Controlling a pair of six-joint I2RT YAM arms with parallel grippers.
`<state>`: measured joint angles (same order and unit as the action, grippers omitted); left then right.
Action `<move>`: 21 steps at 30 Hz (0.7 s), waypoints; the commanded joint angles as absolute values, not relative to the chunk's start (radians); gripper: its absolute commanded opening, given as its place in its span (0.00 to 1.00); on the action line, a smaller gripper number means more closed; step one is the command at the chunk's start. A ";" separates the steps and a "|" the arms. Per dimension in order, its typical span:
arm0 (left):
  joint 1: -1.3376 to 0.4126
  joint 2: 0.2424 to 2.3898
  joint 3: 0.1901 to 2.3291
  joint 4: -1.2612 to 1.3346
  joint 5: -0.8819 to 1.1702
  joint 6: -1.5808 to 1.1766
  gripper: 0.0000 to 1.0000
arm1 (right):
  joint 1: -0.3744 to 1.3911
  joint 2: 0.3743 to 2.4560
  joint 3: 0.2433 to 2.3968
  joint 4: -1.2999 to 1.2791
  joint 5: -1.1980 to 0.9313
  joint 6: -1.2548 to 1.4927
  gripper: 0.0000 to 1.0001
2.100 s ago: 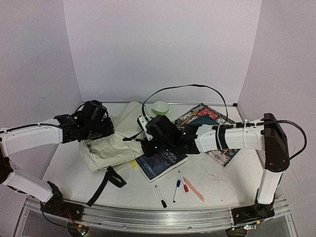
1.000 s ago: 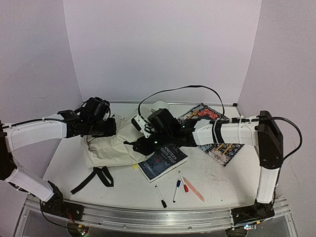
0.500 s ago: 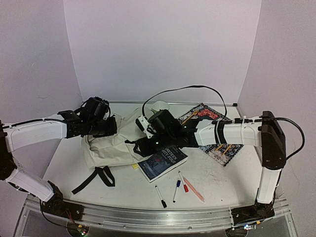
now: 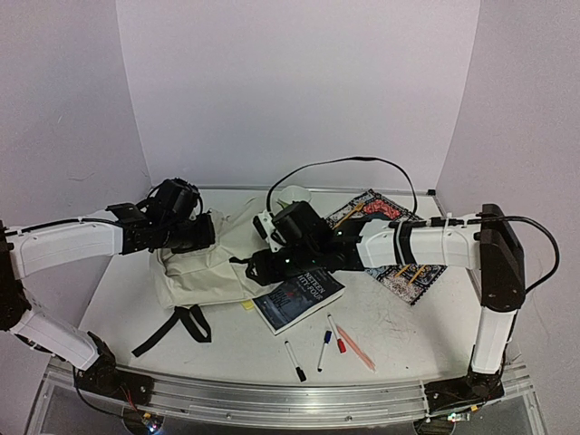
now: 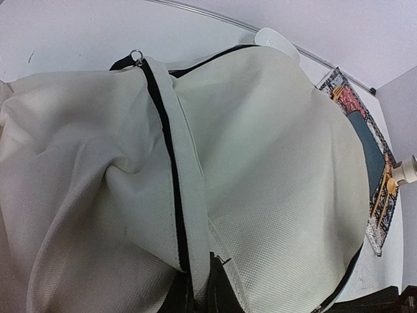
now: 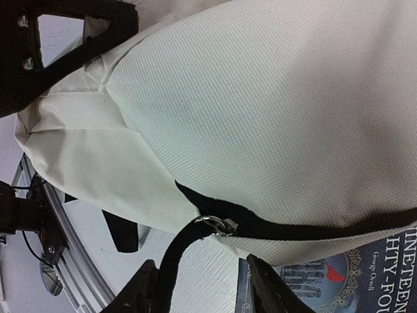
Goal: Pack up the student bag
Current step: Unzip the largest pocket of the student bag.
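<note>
Two white arms with black wrists reach inward across the table. The left arm stretches to the right, and the left gripper is pinched tight on a seam of the student bag. The right arm extends level to the left, and the right gripper has its fingers spread apart.

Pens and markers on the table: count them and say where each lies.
4, all near the front edge: black-capped marker leftmost, then blue-capped marker, red-capped marker, pink pen rightmost. Others may hide under the bag.
</note>
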<state>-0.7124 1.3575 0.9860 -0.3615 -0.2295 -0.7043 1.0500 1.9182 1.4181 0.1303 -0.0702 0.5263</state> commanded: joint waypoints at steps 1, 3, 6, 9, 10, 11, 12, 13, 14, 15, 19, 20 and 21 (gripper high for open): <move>-0.713 1.323 0.992 -0.282 -0.237 -0.718 0.00 | 1.059 1.870 1.452 0.116 -0.002 0.569 0.39; -0.713 1.323 0.990 -0.282 -0.241 -0.718 0.00 | 1.060 1.868 1.449 0.112 0.000 0.569 0.33; -0.713 1.324 0.989 -0.281 -0.243 -0.715 0.00 | 1.061 1.864 1.443 0.110 0.000 0.564 0.24; -0.713 1.325 0.988 -0.282 -0.258 -0.702 0.00 | 1.062 1.853 1.438 0.110 -0.006 0.551 0.14; -0.712 1.323 0.986 -0.282 -0.266 -0.698 0.00 | 1.062 1.849 1.437 0.110 -0.007 0.545 0.10; -0.712 1.322 0.985 -0.282 -0.273 -0.693 0.00 | 1.062 1.844 1.435 0.110 -0.008 0.539 0.07; -0.712 1.319 0.983 -0.282 -0.290 -0.684 0.00 | 1.062 1.839 1.433 0.110 -0.008 0.528 0.03; -0.712 1.317 0.981 -0.284 -0.306 -0.675 0.00 | 1.062 1.834 1.428 0.109 -0.008 0.519 0.00; -0.712 1.314 0.980 -0.289 -0.328 -0.663 0.00 | 1.062 1.826 1.423 0.109 -0.010 0.510 0.00; -0.712 1.312 0.979 -0.296 -0.354 -0.652 0.00 | 1.062 1.819 1.418 0.109 -0.013 0.498 0.00; -0.710 1.314 0.982 -0.343 -0.464 -0.596 0.00 | 1.061 1.787 1.401 0.078 0.029 0.459 0.00; -0.707 1.319 0.983 -0.354 -0.502 -0.579 0.00 | 1.060 1.779 1.398 0.068 0.049 0.450 0.00; -0.703 1.324 0.986 -0.368 -0.536 -0.564 0.00 | 1.058 1.770 1.395 0.058 0.069 0.441 0.00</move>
<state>-0.7145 1.3552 0.9707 -0.3603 -0.3422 -0.6498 1.0557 1.8508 1.4125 0.1167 -0.0085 0.4975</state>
